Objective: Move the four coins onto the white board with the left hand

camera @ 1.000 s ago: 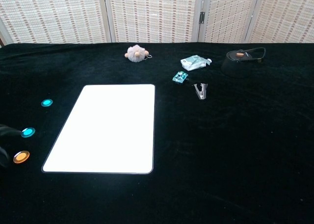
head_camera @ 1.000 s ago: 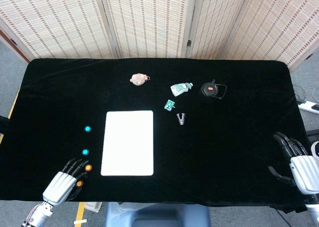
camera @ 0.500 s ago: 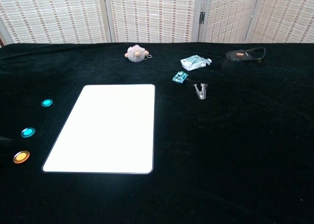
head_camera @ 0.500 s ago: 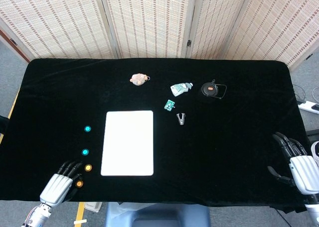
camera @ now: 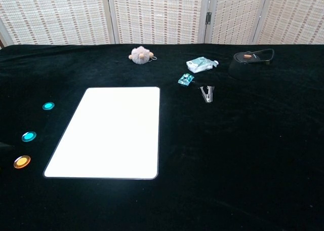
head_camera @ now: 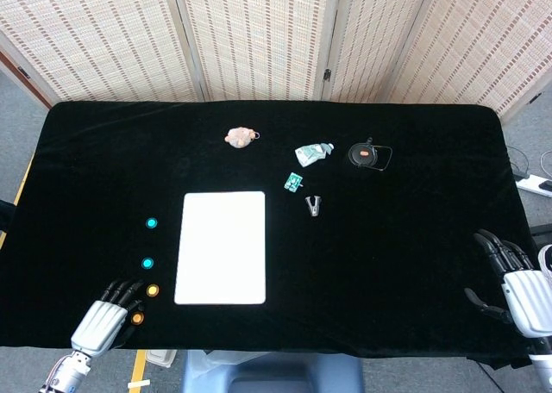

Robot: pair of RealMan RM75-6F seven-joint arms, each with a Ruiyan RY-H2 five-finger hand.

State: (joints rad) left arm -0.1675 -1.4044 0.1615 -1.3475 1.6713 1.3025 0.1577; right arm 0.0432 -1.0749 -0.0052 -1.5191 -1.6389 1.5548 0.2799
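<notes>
The white board (head_camera: pixel 222 246) (camera: pixel 109 131) lies flat on the black table. Left of it, two cyan coins (head_camera: pixel 152 223) (head_camera: pixel 147 263) and an orange coin (head_camera: pixel 153 290) lie in a column; the chest view shows them too (camera: pixel 48 106) (camera: pixel 29 136) (camera: pixel 22 161). A second orange coin (head_camera: pixel 137 318) sits at the fingertips of my left hand (head_camera: pixel 105 321), whose dark fingers point past it; whether they touch it I cannot tell. My right hand (head_camera: pixel 515 285) hovers open at the table's right front edge, holding nothing. Neither hand shows in the chest view.
Behind the board lie a pink plush toy (head_camera: pixel 241 136), a green-white packet (head_camera: pixel 312 153), a small teal item (head_camera: pixel 293 182), a metal clip (head_camera: pixel 313 206) and a black round device (head_camera: pixel 366 155). Woven screens stand behind the table.
My left hand has shifted slightly left and lower, off the lower cyan and upper orange coins, and has left the chest view. The coins and my right hand have stayed put.
</notes>
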